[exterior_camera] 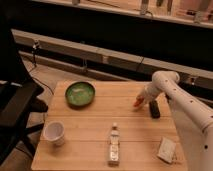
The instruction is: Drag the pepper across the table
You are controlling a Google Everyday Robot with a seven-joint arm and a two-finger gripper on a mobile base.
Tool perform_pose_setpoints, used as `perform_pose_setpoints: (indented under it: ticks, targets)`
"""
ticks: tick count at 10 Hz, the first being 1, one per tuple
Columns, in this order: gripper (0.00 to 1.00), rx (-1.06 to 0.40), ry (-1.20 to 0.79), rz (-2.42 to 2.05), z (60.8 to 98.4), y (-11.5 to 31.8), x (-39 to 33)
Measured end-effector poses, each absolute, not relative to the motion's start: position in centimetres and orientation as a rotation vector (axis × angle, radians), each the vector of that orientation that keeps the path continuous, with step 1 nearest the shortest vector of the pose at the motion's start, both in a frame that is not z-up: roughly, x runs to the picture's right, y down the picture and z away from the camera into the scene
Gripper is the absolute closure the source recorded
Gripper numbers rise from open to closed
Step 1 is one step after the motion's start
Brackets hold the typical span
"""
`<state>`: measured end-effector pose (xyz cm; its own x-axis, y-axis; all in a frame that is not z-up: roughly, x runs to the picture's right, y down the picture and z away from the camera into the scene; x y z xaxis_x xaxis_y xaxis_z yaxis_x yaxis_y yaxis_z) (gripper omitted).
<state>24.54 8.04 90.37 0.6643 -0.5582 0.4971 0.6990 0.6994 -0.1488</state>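
The pepper (137,102) is a small orange-red tapered item at my gripper's fingertips, above the light wooden table (100,125), near its right side. My gripper (142,99) is at the end of the white arm that reaches in from the right, and it sits right at the pepper's right end, low over the table top. A black rectangular bar (154,108) lies just right of the pepper, under the arm.
A green bowl (80,93) stands at the table's back left. A white cup (54,133) is at the front left. A small bottle (114,144) lies at the front middle. A pale packet (166,149) is at the front right. A black chair (15,110) stands left of the table.
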Motion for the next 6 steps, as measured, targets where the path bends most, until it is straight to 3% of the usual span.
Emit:
perform_pose_setpoints:
  ticks: [6]
  targets:
    - [1.00,-0.340,-0.442,-0.724,89.97,7.87,24.45]
